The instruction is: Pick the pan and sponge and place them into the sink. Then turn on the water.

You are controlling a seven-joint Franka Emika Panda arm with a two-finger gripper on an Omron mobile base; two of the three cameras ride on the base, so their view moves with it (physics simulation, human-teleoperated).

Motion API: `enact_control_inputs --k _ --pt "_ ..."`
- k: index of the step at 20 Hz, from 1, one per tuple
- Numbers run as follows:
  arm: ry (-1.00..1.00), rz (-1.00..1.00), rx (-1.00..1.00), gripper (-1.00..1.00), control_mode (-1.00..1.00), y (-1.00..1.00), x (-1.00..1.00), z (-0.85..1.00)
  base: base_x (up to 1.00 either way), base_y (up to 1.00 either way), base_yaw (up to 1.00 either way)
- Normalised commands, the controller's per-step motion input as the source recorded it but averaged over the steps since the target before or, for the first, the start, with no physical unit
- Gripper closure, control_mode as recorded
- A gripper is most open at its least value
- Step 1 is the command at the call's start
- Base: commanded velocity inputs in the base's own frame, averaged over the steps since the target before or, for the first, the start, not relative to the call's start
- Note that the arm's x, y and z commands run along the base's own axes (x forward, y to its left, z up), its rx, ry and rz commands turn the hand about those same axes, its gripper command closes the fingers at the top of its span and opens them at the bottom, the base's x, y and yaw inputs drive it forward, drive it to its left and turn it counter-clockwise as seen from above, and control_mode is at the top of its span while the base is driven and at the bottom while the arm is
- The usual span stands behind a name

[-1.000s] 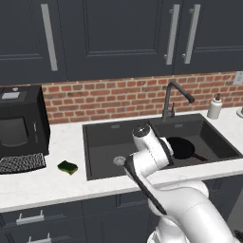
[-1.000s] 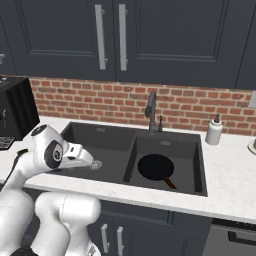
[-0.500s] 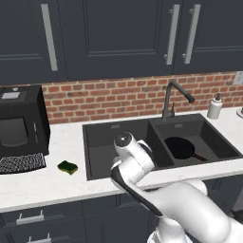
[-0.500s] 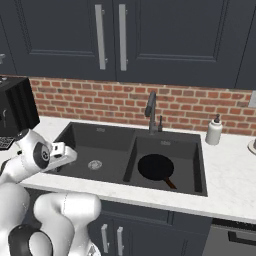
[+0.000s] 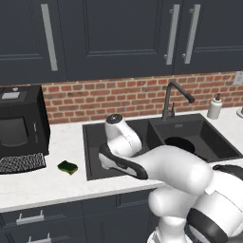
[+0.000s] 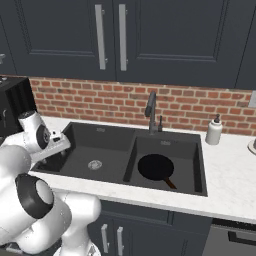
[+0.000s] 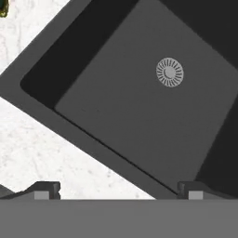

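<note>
One sponge (image 5: pixel 68 167) left of tool (image 7: pixel 116 188)

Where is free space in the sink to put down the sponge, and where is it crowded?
The left basin of the sink is bare around its silver drain. The right basin is crowded: the pan covers most of its floor. The sponge lies on the counter between the sink and the black appliance.

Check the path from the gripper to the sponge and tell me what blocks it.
Nothing visible blocks it. The open gripper hangs over the sink's left basin edge, and the sponge lies alone on bare counter left of the sink.
</note>
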Motion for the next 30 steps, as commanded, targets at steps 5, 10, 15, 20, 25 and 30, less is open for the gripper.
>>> enact_control_inputs --k 5,10,15,20,25,30 --pt "0.12 0.05 0.0 -1.0 -1.0 0.88 0.2 0.01 0.0 0.0 0.0" --pt "0.01 0.0 0.0 -1.0 -1.0 0.79 0.06 0.0 0.0 0.0 0.0" --pt "0.0 0.0 0.0 -1.0 -1.0 0.53 0.0 -0.01 0.0 0.0 0.0" --pt "0.0 0.01 0.0 -1.0 -1.0 0.15 0.0 -0.08 0.0 0.0 0.0" --pt "0.04 0.03 0.0 -1.0 -1.0 0.03 0.04 -0.28 0.0 0.0 0.0" --pt "0.07 0.02 0.0 -1.0 -1.0 0.16 0.16 -0.3 0.0 0.0 0.0"
